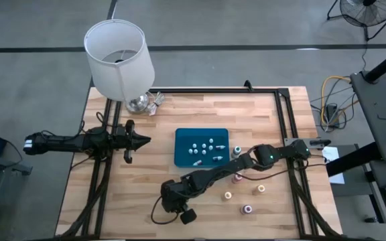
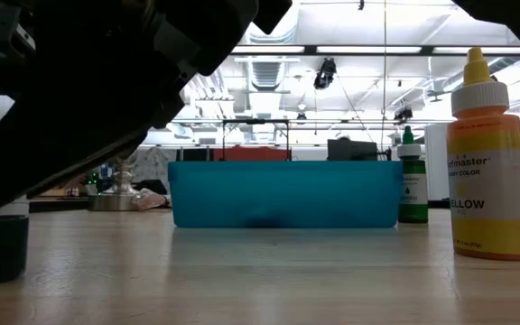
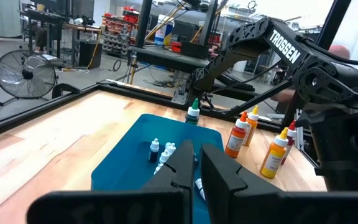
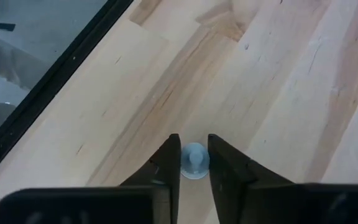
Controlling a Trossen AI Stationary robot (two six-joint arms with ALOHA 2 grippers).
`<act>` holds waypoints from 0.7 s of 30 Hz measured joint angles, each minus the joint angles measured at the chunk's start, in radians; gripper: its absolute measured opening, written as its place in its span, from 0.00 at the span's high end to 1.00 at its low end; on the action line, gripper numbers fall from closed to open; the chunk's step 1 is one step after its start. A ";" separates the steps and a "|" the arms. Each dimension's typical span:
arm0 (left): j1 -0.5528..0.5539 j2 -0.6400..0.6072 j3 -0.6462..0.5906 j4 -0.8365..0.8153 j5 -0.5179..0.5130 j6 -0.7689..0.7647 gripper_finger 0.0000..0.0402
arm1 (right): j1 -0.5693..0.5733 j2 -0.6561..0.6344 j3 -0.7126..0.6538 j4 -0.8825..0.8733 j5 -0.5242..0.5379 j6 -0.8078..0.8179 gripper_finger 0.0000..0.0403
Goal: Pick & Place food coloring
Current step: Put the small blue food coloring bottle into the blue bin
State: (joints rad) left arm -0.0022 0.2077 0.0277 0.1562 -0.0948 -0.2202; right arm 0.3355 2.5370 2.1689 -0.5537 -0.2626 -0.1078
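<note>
High view showed several small bottles lying in the blue tray (image 1: 181,158) and five upright at four o'clock, while the right gripper (image 4: 194,163) jaws pinched a blue-capped bottle (image 4: 194,160) and the left gripper (image 3: 194,163) jaws waited closed.

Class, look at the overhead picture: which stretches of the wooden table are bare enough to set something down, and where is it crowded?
Bare wood lies between the lamp and the blue tray, and along the far edge to the right of the lamp. Wood is also bare at the near left corner, below the left hand. It is crowded right of the tray, where food coloring bottles stand around the right arm, whose right hand has a bottle between its fingers.
</note>
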 joint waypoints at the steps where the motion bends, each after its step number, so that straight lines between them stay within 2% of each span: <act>1: 0.000 0.000 0.000 0.000 0.000 0.000 1.00 | 0.000 0.000 0.000 -0.001 0.000 0.000 0.88; 7: 0.000 0.000 0.000 0.000 0.000 0.000 1.00 | 0.000 -0.022 0.018 -0.025 0.000 0.000 0.88; 21: 0.000 0.000 0.000 -0.009 0.000 0.000 1.00 | -0.021 -0.216 0.109 -0.221 0.005 0.003 0.88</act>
State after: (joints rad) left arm -0.0025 0.2077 0.0277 0.1471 -0.0948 -0.2203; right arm 0.3149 2.3212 2.2780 -0.7750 -0.2580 -0.1044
